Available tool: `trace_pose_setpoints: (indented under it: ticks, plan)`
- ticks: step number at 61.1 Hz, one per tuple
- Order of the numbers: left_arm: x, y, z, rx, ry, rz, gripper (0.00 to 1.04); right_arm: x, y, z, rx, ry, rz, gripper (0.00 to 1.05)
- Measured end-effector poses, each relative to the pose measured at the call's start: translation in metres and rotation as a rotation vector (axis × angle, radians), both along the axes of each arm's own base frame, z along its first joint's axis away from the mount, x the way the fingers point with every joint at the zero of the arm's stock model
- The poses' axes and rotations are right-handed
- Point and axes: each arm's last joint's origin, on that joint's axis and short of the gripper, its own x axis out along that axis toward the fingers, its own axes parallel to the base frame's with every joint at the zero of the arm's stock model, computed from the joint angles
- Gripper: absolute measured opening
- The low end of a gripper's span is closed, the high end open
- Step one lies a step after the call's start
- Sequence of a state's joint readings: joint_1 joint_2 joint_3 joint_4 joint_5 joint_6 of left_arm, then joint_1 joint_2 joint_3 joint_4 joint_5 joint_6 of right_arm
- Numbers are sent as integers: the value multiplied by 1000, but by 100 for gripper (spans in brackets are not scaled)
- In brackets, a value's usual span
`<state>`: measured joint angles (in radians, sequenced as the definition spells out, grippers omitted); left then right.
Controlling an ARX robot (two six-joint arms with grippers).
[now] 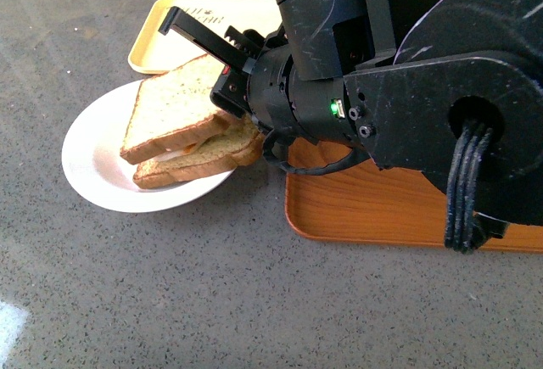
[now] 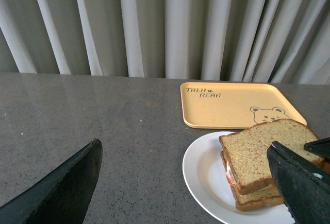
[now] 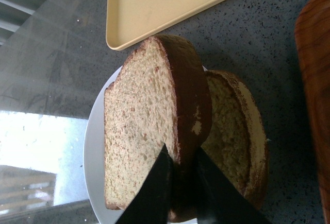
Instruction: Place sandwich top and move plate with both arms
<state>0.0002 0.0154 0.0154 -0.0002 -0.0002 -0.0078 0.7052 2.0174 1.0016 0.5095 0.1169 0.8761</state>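
Note:
The sandwich top (image 1: pixel 174 106), a speckled brown slice with a dark crust, lies tilted over a lower slice (image 1: pixel 199 161) on the white plate (image 1: pixel 93 157). My right gripper (image 1: pixel 227 113) comes in from the right and is shut on the slice's crust edge. In the right wrist view the two black fingers (image 3: pixel 160 193) pinch the crust of the sandwich top (image 3: pixel 139 126), with the lower slice (image 3: pixel 232 131) behind it. My left gripper (image 2: pixel 183 148) is open on the near side of the plate (image 2: pixel 206 177). One of its fingers (image 2: pixel 299 183) overlaps the sandwich top (image 2: pixel 263 149).
A yellow bear-printed tray (image 1: pixel 157 38) lies just behind the plate. A brown wood-grain tray (image 1: pixel 373 208) sits to the plate's right, under my right arm. Grey speckled tabletop (image 1: pixel 170 284) runs in front and to the left. Pale curtains (image 2: pixel 170 23) hang behind.

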Motion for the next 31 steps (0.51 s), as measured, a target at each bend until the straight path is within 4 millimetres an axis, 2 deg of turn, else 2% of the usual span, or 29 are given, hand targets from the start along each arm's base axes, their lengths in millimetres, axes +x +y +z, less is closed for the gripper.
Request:
trace_pose_setpoints:
  ticks: [21,28,31]
  plan:
    - [0,0,0,0,0,0,96,-4,-5,-6,-18,-19,-25,72]
    - [0,0,0,0,0,0,96,-6,-14,-10,-30,-15,-47,92]
    - [0,0,0,0,0,0,96,-7,-18,-9,-31,-16,-57,97]
